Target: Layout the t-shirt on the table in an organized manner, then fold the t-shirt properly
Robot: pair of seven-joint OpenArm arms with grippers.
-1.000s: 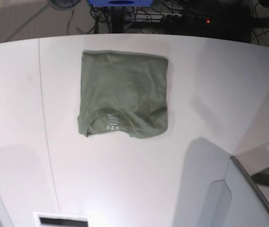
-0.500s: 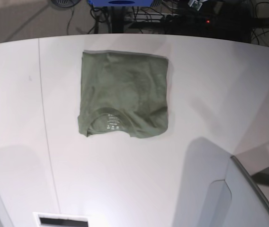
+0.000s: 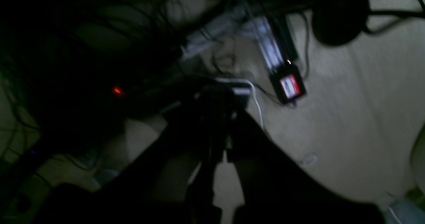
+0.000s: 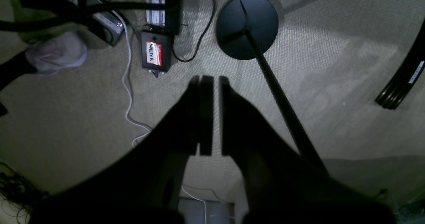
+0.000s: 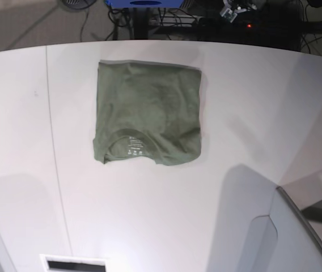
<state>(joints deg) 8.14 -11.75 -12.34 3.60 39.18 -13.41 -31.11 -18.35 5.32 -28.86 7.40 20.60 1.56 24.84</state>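
Note:
The olive-green t-shirt point(image 5: 148, 113) lies folded into a rough square on the white table point(image 5: 251, 113), its neckline and white label toward the near edge. Neither gripper touches it. In the left wrist view my left gripper point(image 3: 220, 96) is a dark, blurred shape over the floor, its fingers together and holding nothing. My right gripper point(image 4: 212, 82) also hangs over the carpet, with only a thin slit between its fingers and nothing in them. A small light-coloured piece of an arm point(image 5: 234, 8) shows beyond the table's far edge.
A grey translucent panel point(image 5: 300, 238) rises at the near right of the table. On the floor beyond lie cables, a black box with a red-and-white label point(image 4: 155, 54) and a round black stand base point(image 4: 247, 26). A red light point(image 5: 249, 25) glows there.
A light-coloured part of an arm has come into view beyond the table's far edge at the top. The t-shirt has not moved.

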